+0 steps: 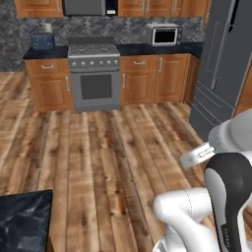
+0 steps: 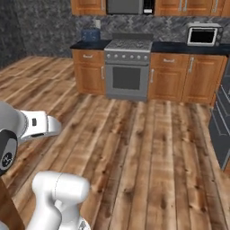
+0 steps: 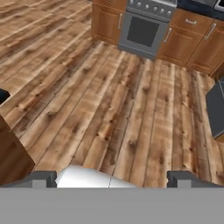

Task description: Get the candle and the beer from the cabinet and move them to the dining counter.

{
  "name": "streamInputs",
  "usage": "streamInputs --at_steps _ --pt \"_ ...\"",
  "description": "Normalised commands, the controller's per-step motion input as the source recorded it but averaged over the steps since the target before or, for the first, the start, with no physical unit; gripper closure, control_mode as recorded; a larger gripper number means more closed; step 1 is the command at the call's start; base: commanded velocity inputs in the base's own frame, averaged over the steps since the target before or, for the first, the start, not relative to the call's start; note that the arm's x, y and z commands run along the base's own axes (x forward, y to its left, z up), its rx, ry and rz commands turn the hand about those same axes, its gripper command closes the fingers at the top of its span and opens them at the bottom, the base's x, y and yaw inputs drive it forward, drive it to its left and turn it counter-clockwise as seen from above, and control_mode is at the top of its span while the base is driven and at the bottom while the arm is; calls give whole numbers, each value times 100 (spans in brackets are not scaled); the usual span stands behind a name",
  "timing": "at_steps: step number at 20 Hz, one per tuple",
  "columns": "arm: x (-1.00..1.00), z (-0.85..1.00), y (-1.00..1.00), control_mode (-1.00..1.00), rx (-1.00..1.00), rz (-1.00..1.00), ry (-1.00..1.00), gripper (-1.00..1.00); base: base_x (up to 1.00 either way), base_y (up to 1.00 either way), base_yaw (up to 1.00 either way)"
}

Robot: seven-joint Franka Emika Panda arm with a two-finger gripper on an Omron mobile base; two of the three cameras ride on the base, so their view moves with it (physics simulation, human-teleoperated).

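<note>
In the left base view we see a near corner of the dining counter (image 1: 22, 216), our arm, and the oven range, cabinets (image 1: 147, 7) and fridge across the floor. In the right base view, no candle or beer is visible. In the hand view the gripper (image 3: 112, 179) is spread and empty; we judge the glass bottle slippery and fragile, so grip mid-body.

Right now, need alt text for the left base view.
White robot arm with dark joints folded at lower right over a wood-plank floor. Beyond it, a grey oven range sits between brown wood base cabinets; a black marble-look countertop corner shows at lower left.
</note>
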Motion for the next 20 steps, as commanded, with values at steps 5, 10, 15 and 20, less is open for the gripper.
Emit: streamInputs --at_steps 5,10,15,20 --pt "0 0 0 100 0 0 0 -100 86 15 -5" --pt "0 0 0 100 0 0 0 -100 88 16 -3" --pt "0 0 0 100 0 0 0 -100 89 13 -1" --pt "0 0 0 100 0 0 0 -100 89 12 -1"
